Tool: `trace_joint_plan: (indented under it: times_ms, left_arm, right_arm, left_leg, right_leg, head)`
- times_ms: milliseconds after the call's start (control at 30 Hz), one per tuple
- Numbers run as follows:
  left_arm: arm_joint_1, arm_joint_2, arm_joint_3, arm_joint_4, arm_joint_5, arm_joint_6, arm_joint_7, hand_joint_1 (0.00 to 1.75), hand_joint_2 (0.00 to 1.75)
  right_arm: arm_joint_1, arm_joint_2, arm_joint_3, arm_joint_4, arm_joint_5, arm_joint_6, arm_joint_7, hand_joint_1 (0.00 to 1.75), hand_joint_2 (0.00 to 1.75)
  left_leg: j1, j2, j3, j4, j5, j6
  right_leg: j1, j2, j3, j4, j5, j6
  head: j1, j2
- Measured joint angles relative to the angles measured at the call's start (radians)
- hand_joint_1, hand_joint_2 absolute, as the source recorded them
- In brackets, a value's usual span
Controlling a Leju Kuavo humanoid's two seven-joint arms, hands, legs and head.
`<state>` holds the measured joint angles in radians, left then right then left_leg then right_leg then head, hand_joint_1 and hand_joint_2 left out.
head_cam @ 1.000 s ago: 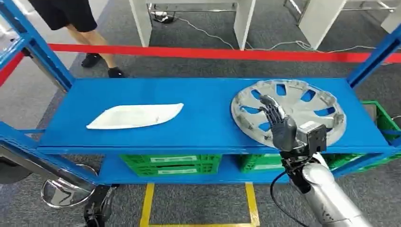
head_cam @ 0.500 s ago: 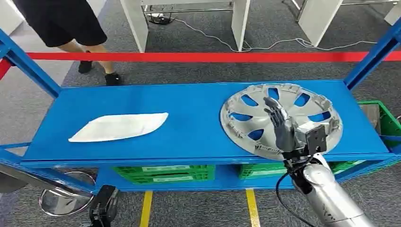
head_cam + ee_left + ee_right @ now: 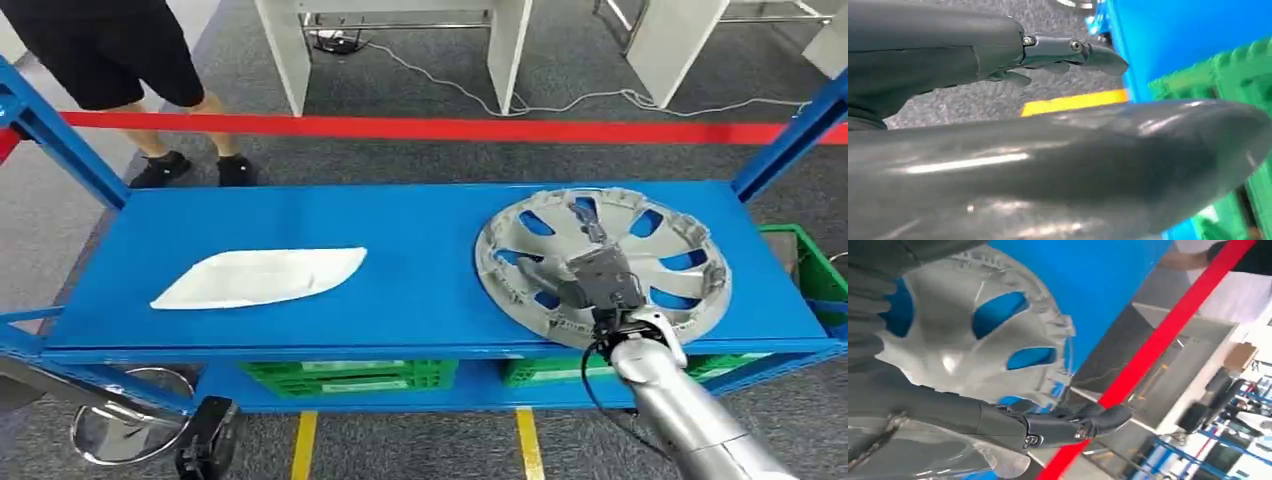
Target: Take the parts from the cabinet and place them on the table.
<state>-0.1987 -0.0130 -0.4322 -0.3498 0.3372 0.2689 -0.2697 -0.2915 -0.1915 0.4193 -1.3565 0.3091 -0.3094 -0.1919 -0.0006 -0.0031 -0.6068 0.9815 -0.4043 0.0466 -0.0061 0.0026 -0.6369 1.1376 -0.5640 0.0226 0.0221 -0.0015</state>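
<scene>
Head view: a silver wheel cover [image 3: 602, 266] lies flat on the right half of the blue cabinet shelf [image 3: 420, 290]. The right hand [image 3: 590, 278] has dropped from an upright, raised pose half a second ago to lie low over the near middle of the wheel cover, fingers reaching across its spokes. Whether the fingers have closed on a spoke cannot be told from here. A flat white part [image 3: 262, 276] rests on the left half of the shelf, well apart from the hand. Green crates [image 3: 350, 373] sit on the lower shelf. A person's legs [image 3: 170, 120] stand beyond a red barrier tape [image 3: 450, 128].

Left wrist view: the left hand [image 3: 998, 55] hangs by the cabinet's edge over grey floor and a yellow line [image 3: 1073, 101], dark fingers [image 3: 1073, 50] extended and holding nothing.

Right wrist view: the thumb and dark fingers [image 3: 1063, 425] are held open above the wheel cover's pale spokes, not seen touching it; a firm grip is not plain.

Judgement: the hand is still moving into place over the wheel cover, the grasp not yet started; lifting it off the cabinet has not yet begun
</scene>
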Motion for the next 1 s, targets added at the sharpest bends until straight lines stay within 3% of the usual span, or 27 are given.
trace_joint_plan:
  times_ms: [67, 100, 133, 167, 200, 233, 267, 300, 400, 433, 500, 567, 600, 633, 667, 733, 767, 800, 900, 933, 967, 1000]
  left_arm:
    - [0.004, 0.000, 0.000, 0.001, 0.001, 0.000, 0.000, 0.00, 0.00]
    - [0.007, 0.001, 0.000, 0.002, 0.001, -0.001, 0.000, 0.00, 0.00]
    - [0.008, 0.000, 0.000, 0.002, 0.001, -0.001, 0.000, 0.00, 0.00]
    - [0.008, 0.000, 0.000, 0.003, 0.001, -0.001, 0.000, 0.00, 0.00]
    - [0.007, 0.000, 0.000, 0.003, 0.005, -0.001, 0.000, 0.00, 0.00]
    - [0.007, 0.000, 0.001, 0.003, 0.008, -0.001, 0.000, 0.00, 0.00]
    - [0.006, 0.003, 0.003, 0.003, 0.009, 0.000, 0.000, 0.00, 0.00]
    - [0.006, 0.003, 0.004, 0.004, 0.009, 0.000, 0.001, 0.00, 0.00]
    - [0.008, 0.006, 0.008, 0.005, 0.016, 0.000, 0.000, 0.00, 0.00]
    - [0.008, 0.006, 0.009, 0.005, 0.016, 0.000, 0.000, 0.00, 0.00]
    - [0.008, 0.006, 0.009, 0.005, 0.016, 0.000, 0.000, 0.00, 0.00]
    - [0.011, 0.008, 0.010, 0.007, 0.017, 0.000, 0.000, 0.00, 0.00]
    - [0.013, 0.008, 0.010, 0.009, 0.018, -0.001, 0.000, 0.00, 0.00]
    - [0.014, 0.008, 0.010, 0.009, 0.018, -0.001, 0.000, 0.00, 0.00]
    - [0.013, 0.008, 0.010, 0.010, 0.018, -0.001, 0.000, 0.00, 0.00]
    - [0.012, 0.009, 0.012, 0.010, 0.019, -0.003, 0.000, 0.00, 0.00]
    - [0.010, 0.010, 0.015, 0.010, 0.019, -0.003, 0.000, 0.00, 0.00]
    - [0.008, 0.009, 0.016, 0.010, 0.025, -0.004, 0.000, 0.00, 0.00]
    - [0.007, 0.008, 0.018, 0.010, 0.032, -0.007, 0.002, 0.00, 0.00]
    - [0.006, 0.002, 0.019, 0.010, 0.034, -0.008, 0.002, 0.00, 0.00]
    - [0.003, 0.000, 0.021, 0.010, 0.036, -0.008, 0.003, 0.00, 0.00]
    - [-0.001, -0.002, 0.024, 0.010, 0.037, -0.010, 0.004, 0.00, 0.00]
  right_arm:
    - [0.010, -0.005, 0.010, 0.007, 0.014, -0.006, 0.005, 0.00, 1.75]
    - [0.014, -0.005, 0.014, 0.010, 0.017, -0.008, 0.007, 0.00, 1.75]
    - [0.016, -0.006, 0.018, 0.013, 0.019, -0.008, 0.008, 0.00, 1.75]
    - [0.016, -0.008, 0.021, 0.014, 0.022, -0.008, 0.011, 0.00, 1.75]
    - [0.016, -0.008, 0.023, 0.014, 0.030, -0.009, 0.015, 0.00, 1.75]
    - [0.016, -0.010, 0.028, 0.014, 0.042, -0.009, 0.023, 0.00, 1.75]
    - [0.017, -0.010, 0.035, 0.014, 0.054, -0.009, 0.030, 0.00, 1.75]
    - [0.026, -0.010, 0.041, 0.011, 0.064, -0.011, 0.034, 0.00, 1.75]
    - [0.062, -0.016, 0.062, -0.010, 0.103, -0.016, 0.051, 0.00, 1.75]
    - [0.071, -0.017, 0.068, -0.021, 0.109, -0.016, 0.056, 0.00, 1.75]
    - [0.081, -0.023, 0.075, -0.035, 0.114, -0.018, 0.059, 0.00, 1.75]
    - [0.092, -0.027, 0.082, -0.039, 0.115, -0.019, 0.060, 0.00, 1.75]
    - [0.097, -0.028, 0.085, -0.040, 0.115, -0.019, 0.060, 0.00, 1.75]
    - [0.102, -0.030, 0.087, -0.043, 0.115, -0.019, 0.061, 0.00, 1.75]
    - [0.103, -0.031, 0.090, -0.047, 0.116, -0.018, 0.063, 0.00, 1.75]
    - [0.105, -0.032, 0.095, -0.062, 0.118, -0.012, 0.069, 0.00, 1.75]
    - [0.108, -0.032, 0.100, -0.071, 0.120, -0.011, 0.074, 0.00, 0.00]
    - [0.114, -0.033, 0.106, -0.083, 0.128, -0.014, 0.079, 0.00, 0.00]
    - [0.136, -0.036, 0.129, -0.115, 0.190, -0.048, 0.094, 0.00, 0.00]
    - [0.139, -0.038, 0.135, -0.126, 0.215, -0.064, 0.097, 0.00, 0.00]
    - [0.140, -0.039, 0.143, -0.134, 0.230, -0.076, 0.097, 0.00, 0.00]
    - [0.140, -0.042, 0.149, -0.141, 0.243, -0.084, 0.098, 0.00, 0.00]
  left_leg:
    - [0.000, 0.000, 0.000, 0.001, -0.003, 0.002]
    - [0.001, 0.000, 0.000, 0.002, -0.004, 0.001]
    - [0.003, -0.001, 0.000, 0.004, -0.006, -0.001]
    - [0.005, -0.001, 0.000, 0.008, -0.010, -0.006]
    - [0.009, -0.001, 0.001, 0.014, -0.014, -0.012]
    - [0.008, -0.002, -0.001, 0.023, -0.021, -0.022]
    - [0.003, -0.003, -0.007, 0.034, -0.027, -0.031]
    - [0.002, -0.004, -0.009, 0.038, -0.027, -0.034]
    - [0.007, -0.005, -0.007, 0.038, -0.026, -0.042]
    - [0.008, -0.003, -0.010, 0.048, -0.040, -0.048]
    - [0.009, -0.001, -0.053, 0.153, -0.110, -0.056]
    - [0.010, -0.001, -0.126, 0.327, -0.183, -0.058]
    - [0.010, -0.001, -0.141, 0.363, -0.187, -0.057]
    - [0.009, -0.001, -0.133, 0.349, -0.170, -0.054]
    - [0.009, -0.001, -0.109, 0.296, -0.134, -0.049]
    - [0.007, -0.001, -0.019, 0.115, -0.048, -0.035]
    - [0.003, -0.001, 0.009, 0.060, -0.049, -0.027]
    - [0.000, -0.002, 0.012, 0.043, -0.053, -0.026]
    - [-0.004, -0.003, 0.008, 0.043, -0.052, -0.020]
    - [0.006, -0.001, 0.016, 0.028, -0.043, -0.014]
    - [0.005, 0.000, 0.018, 0.025, -0.042, -0.010]
    - [0.005, 0.000, 0.018, 0.026, -0.042, -0.004]
  right_leg:
    - [-0.006, 0.000, -0.083, 0.152, -0.051, 0.011]
    - [-0.008, 0.000, -0.102, 0.174, -0.044, 0.015]
    - [-0.011, -0.001, -0.096, 0.149, -0.013, 0.020]
    - [-0.016, -0.002, -0.068, 0.081, 0.034, 0.024]
    - [-0.020, -0.004, -0.023, -0.014, 0.083, 0.028]
    - [-0.026, -0.006, 0.019, -0.101, 0.111, 0.035]
    - [-0.020, 0.000, 0.038, -0.115, 0.089, 0.032]
    - [-0.022, 0.005, 0.034, -0.113, 0.093, 0.014]
    - [-0.020, 0.005, 0.035, -0.111, 0.095, -0.005]
    - [-0.022, 0.003, 0.036, -0.113, 0.097, -0.011]
    - [-0.022, 0.002, 0.036, -0.113, 0.096, -0.021]
    - [-0.019, 0.003, 0.036, -0.113, 0.096, -0.023]
    - [-0.018, 0.003, 0.037, -0.113, 0.096, -0.023]
    - [-0.016, 0.003, 0.037, -0.113, 0.096, -0.023]
    - [-0.015, 0.004, 0.038, -0.113, 0.095, -0.023]
    - [-0.014, 0.005, 0.042, -0.113, 0.095, -0.022]
    - [-0.014, 0.005, 0.041, -0.113, 0.094, -0.020]
    - [-0.009, 0.006, 0.036, -0.111, 0.094, -0.013]
    - [-0.013, 0.004, 0.038, -0.120, 0.099, 0.005]
    - [-0.015, 0.003, 0.029, -0.113, 0.090, 0.010]
    - [-0.014, 0.002, 0.019, -0.089, 0.071, 0.013]
    - [-0.013, 0.002, -0.006, -0.029, 0.034, 0.015]
  head:
    - [-0.001, 0.000]
    - [0.001, 0.000]
    - [0.000, 0.000]
    - [0.000, 0.000]
    - [0.000, 0.000]
    - [0.002, 0.000]
    - [0.005, 0.000]
    - [0.000, 0.000]
    - [0.003, 0.000]
    - [0.003, 0.000]
    - [0.000, 0.000]
    - [-0.001, 0.000]
    - [-0.001, 0.000]
    - [-0.001, 0.000]
    - [0.000, 0.000]
    - [0.000, 0.000]
    - [0.000, 0.000]
    - [0.000, 0.000]
    - [0.001, 0.000]
    - [0.001, 0.000]
    - [0.003, 0.000]
    - [0.005, 0.000]
